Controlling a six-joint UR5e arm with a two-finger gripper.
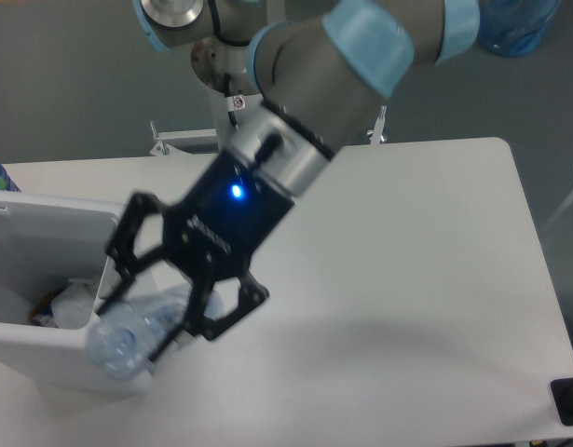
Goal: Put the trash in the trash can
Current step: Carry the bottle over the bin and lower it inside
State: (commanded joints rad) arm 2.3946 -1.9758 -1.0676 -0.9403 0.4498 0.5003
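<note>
- The black two-finger gripper (160, 312) is clamping the crushed clear plastic bottle (137, 328) over the near right rim of the white rectangular plastic trash can (44, 358).
- The crumpled white wad (74, 303) is lying inside it.
- The grey arm (309, 112) is slanting down leftward.

Even, bright overhead light; a soft grey shadow smears across the tabletop (435, 279). The arm (295, 130) looms close, slightly blurred, a blue lamp glowing.

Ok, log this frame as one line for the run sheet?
phase: carrying to bin | end effector: shut on crushed bottle | bottle: lifted, over near corner of trash can | in bin: white wad | release: not yet
</note>
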